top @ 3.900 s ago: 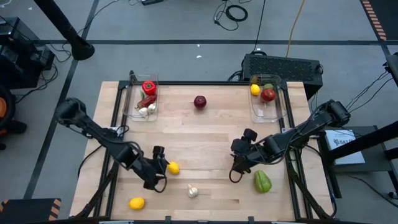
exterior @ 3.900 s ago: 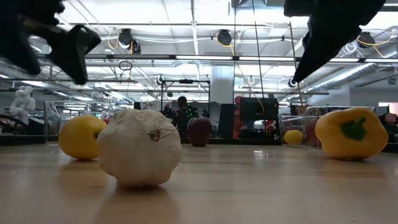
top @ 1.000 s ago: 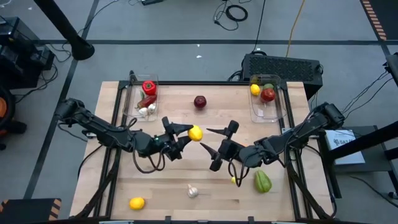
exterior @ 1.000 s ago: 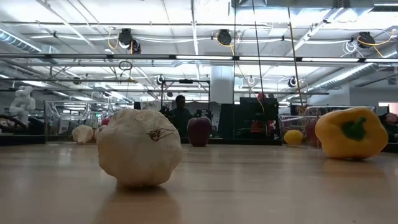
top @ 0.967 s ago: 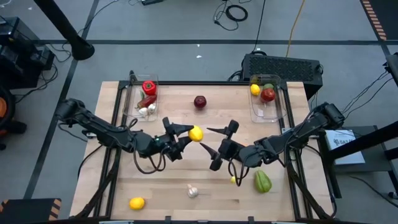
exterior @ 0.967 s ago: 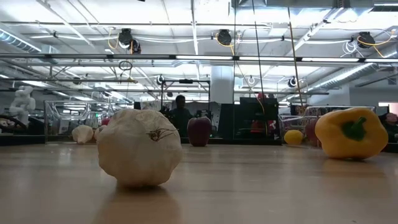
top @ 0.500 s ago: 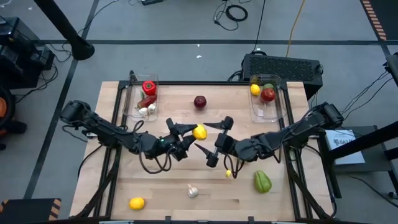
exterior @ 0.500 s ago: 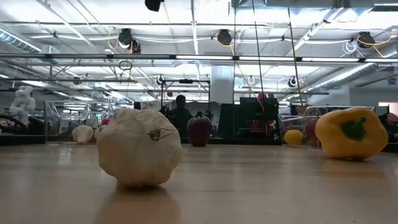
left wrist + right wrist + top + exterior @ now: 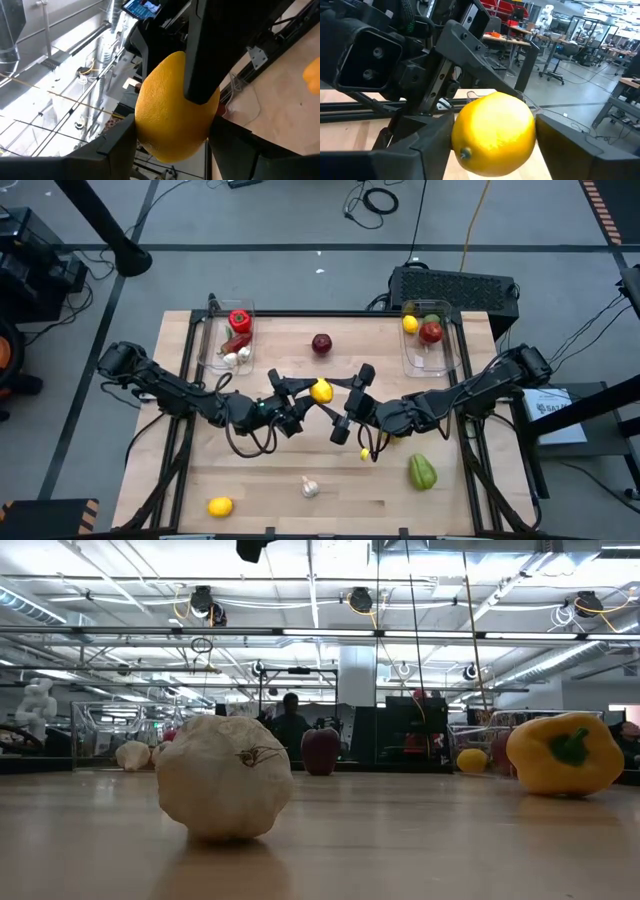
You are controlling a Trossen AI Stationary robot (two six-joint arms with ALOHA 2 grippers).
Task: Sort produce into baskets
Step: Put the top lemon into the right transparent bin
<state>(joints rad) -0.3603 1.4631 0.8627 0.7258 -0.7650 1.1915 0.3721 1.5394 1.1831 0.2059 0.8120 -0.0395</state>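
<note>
Above mid-tabletop the left gripper point(image 9: 300, 402) and right gripper point(image 9: 347, 402) both clasp one lemon point(image 9: 321, 391) (a handover, seemingly), both baskets point(image 9: 229, 340) partly filled, apple point(image 9: 321, 343), garlic point(image 9: 310, 487), green pepper point(image 9: 422, 472) unsorted.

Both arms meet above mid-table.
The left gripper point(image 9: 298, 394) and right gripper point(image 9: 345, 403) face each other, fingers closed around one piece.
</note>
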